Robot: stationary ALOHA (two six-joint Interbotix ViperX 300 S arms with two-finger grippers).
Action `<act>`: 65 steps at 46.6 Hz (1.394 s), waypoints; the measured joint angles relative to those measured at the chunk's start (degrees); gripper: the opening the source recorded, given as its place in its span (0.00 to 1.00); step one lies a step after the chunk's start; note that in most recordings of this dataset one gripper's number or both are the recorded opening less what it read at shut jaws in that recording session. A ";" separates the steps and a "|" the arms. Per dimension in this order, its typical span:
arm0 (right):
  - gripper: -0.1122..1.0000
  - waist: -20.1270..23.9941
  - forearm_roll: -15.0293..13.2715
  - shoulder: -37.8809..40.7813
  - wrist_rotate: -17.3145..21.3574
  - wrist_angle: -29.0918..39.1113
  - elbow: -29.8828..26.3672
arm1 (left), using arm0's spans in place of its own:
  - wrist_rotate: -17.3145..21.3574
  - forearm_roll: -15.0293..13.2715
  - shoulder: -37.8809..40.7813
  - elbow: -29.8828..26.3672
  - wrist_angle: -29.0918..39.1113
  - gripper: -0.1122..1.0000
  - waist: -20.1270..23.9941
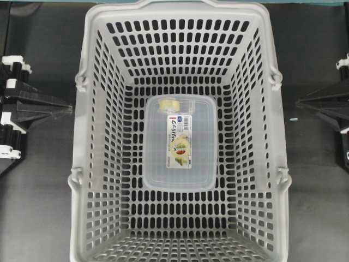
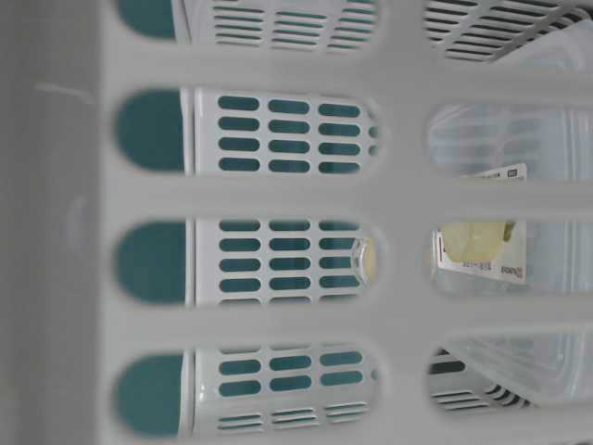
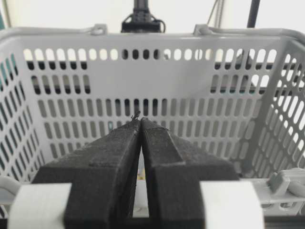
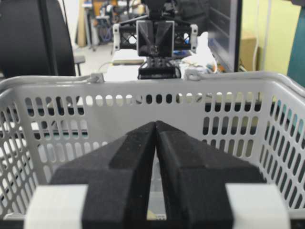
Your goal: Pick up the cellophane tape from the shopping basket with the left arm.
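step: we are at the very start; we judge that nothing of the pick is done, since the tape sits untouched and both arms wait outside the basket.
tape [image 1: 169, 103]: we see the small pale roll on the lid, at the far left corner of the clear box as the overhead view shows it.
box [image 1: 180, 143]: clear, rectangular, with a printed label, lying flat in the middle of the floor.
basket [image 1: 82, 136]: light grey, slotted walls, standing between our two arms and filling most of the overhead view.
left claw [image 3: 140, 121]: pressed together, tips meeting, pinching nothing; it points at the near wall of the basket from outside, level with the rim or a little below.
right claw [image 4: 156, 125]: also pressed together and empty, facing the opposite wall.
table-level view: we look through the slots and catch only a glimpse of the roll beside the box label.
next move, as we judge it: we must lift the left arm over the rim, spread the claw, and come down on the roll.
risk: the roll touches the box, so we may nudge or pinch the box edge too.
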 measured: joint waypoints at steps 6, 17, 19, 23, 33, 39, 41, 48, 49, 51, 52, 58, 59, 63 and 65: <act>0.10 0.00 0.09 0.09 0.09 0.09 0.00 | -0.35 1.76 0.53 -2.64 5.80 0.10 0.00; 0.10 0.53 0.09 -0.44 0.18 0.62 0.00 | -0.35 2.20 4.48 -13.18 23.91 0.10 -0.70; 0.10 0.62 0.09 -0.53 0.18 0.70 0.00 | -0.35 2.29 5.71 -14.94 26.46 0.10 -0.79; 0.10 0.62 0.09 -0.70 0.18 1.67 -0.09 | -0.35 2.20 8.53 -18.81 30.76 0.10 -0.88; 0.24 1.41 0.09 -1.14 0.26 7.03 -0.09 | -0.18 2.29 17.40 -27.77 41.92 0.10 -0.88; 0.55 1.85 0.09 -2.37 0.35 9.49 -0.26 | -0.18 2.29 22.59 -32.78 48.08 0.10 -0.88; 0.66 2.02 0.09 -2.81 0.35 10.20 -0.44 | -0.18 2.29 24.17 -34.10 49.57 0.10 -0.88; 0.83 2.29 0.18 -3.78 1.32 12.92 -0.62 | -0.26 2.29 29.09 -38.23 53.44 0.10 -0.88; 0.82 2.29 0.09 -3.87 1.41 13.36 -0.62 | -0.26 2.29 29.62 -38.67 53.79 0.10 -0.88; 0.81 2.29 0.09 -4.04 1.58 13.89 -0.62 | -0.53 2.29 30.94 -39.73 54.67 0.10 -0.88; 0.80 2.29 0.18 -4.13 1.67 13.97 -0.70 | -0.62 2.29 31.55 -40.34 55.11 0.10 -0.88; 0.79 2.29 0.18 -4.57 1.67 14.15 -0.62 | -1.23 2.29 36.47 -44.56 58.89 0.14 -0.88; 0.79 2.29 0.18 -4.57 1.58 14.15 -0.70 | -1.23 2.29 37.27 -45.26 59.50 0.18 -0.88; 0.79 2.29 0.18 -4.66 1.67 14.15 -0.70 | -1.23 2.29 40.69 -47.99 61.79 0.36 -0.88; 0.79 2.29 0.18 -4.75 1.67 14.15 -0.70 | -1.23 2.29 42.45 -49.48 62.84 0.48 -0.88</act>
